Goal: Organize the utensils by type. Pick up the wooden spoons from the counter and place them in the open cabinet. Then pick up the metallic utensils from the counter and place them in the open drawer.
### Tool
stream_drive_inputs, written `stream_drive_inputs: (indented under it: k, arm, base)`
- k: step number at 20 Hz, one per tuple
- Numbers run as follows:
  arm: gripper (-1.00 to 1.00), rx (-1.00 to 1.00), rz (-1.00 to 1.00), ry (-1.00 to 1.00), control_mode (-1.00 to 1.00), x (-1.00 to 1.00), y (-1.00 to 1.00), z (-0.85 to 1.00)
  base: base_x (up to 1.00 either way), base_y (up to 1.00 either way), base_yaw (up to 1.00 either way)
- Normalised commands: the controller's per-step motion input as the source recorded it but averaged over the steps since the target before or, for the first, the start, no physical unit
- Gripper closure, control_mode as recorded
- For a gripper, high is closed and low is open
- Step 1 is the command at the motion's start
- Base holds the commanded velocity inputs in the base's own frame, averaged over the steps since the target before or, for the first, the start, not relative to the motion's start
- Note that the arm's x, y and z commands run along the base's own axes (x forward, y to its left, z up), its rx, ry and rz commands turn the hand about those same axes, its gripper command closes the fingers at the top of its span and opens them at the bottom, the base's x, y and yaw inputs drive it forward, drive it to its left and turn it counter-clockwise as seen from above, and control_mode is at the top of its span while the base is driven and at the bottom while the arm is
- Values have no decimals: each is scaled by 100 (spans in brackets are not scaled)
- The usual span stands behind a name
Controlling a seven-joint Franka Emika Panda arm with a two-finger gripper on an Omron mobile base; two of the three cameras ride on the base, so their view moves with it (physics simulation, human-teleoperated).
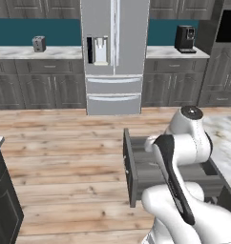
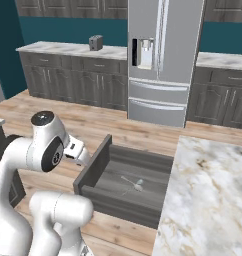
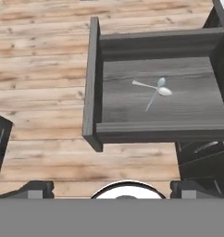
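Note:
Two slim silver metallic utensils [image 3: 158, 90] lie crossed on the floor of the open drawer [image 3: 91, 83], also seen as metallic utensils [image 2: 133, 185] from the right base. My gripper [image 3: 115, 187] hovers above and in front of the drawer, open, with nothing between its dark fingertips [image 3: 37, 187]. The drawer [image 1: 131, 167] juts out from under the marble counter [image 2: 208, 195]. In the left base view my arm covers much of the drawer. The wooden spoons and the open cabinet are out of view.
A steel fridge [image 1: 115, 52] stands across the wooden floor, between counters with a toaster [image 1: 39, 44] and a coffee machine [image 1: 185, 38]. A dark cabinet [image 1: 3, 200] sits at the near left.

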Motion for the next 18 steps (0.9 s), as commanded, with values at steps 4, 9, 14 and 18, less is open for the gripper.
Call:
stream_drive_inputs:
  k: [4, 9, 14, 18]
  arm:
    - [-100, 7, 7, -1, -100, -8, 7, 7]
    - [-100, 4, 0, -8, -100, -29, 10, 6]
    - [-100, 1, 0, -3, 100, -8, 2, 1]
    - [-100, 0, 0, 0, 100, 0, 0, 0]
  base:
    - [0, 0, 0]
    - [0, 0, 0]
    - [-39, 1, 0]
    - [-50, 0, 0]
